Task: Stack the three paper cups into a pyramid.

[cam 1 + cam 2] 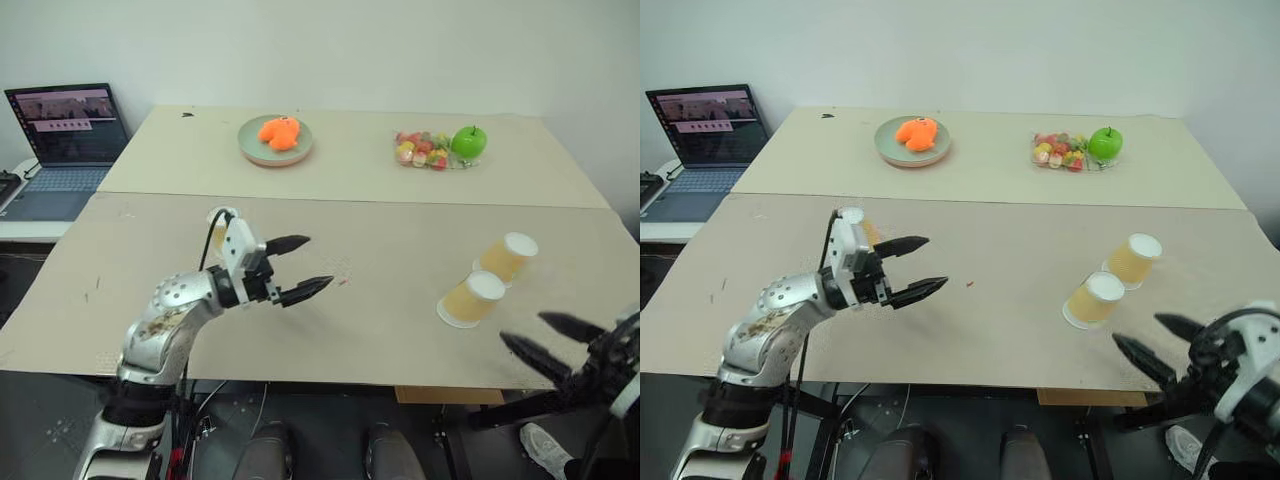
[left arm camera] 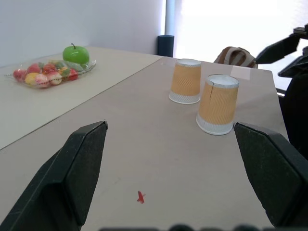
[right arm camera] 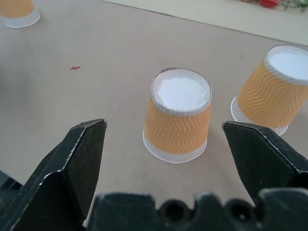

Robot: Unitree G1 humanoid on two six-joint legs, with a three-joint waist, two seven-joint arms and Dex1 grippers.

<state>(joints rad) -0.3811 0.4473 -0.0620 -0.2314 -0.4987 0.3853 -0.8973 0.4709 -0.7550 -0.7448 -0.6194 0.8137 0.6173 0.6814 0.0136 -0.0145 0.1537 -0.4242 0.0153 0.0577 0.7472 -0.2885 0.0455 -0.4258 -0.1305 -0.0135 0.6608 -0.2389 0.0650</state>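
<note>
Item: three paper cups, all upside down on the table (image 1: 380, 330)
- Near cup (image 1: 471, 299) and far cup (image 1: 506, 257): standing just beside each other on your right, apart
- Third cup (image 3: 17, 12): well apart on your left, behind the left arm (mostly hidden from the head camera)

Item: grippers
- Left gripper (image 1: 297, 267): fingers spread wide, holding nothing, hovering over bare table
- Right gripper (image 1: 553, 342): fingers spread wide, holding nothing, near the table's front edge, aimed at the near cup

Progress: you have no pyramid yet; the base pair looks roughly placed, and the third cup remains to be lifted on top

Surroundings: two pale tabletops butted together, plate (image 1: 275, 140) with orange food, green apple (image 1: 468, 141) beside a tray of sweets (image 1: 423, 149), laptop (image 1: 66, 140) at left, white wall behind
</note>
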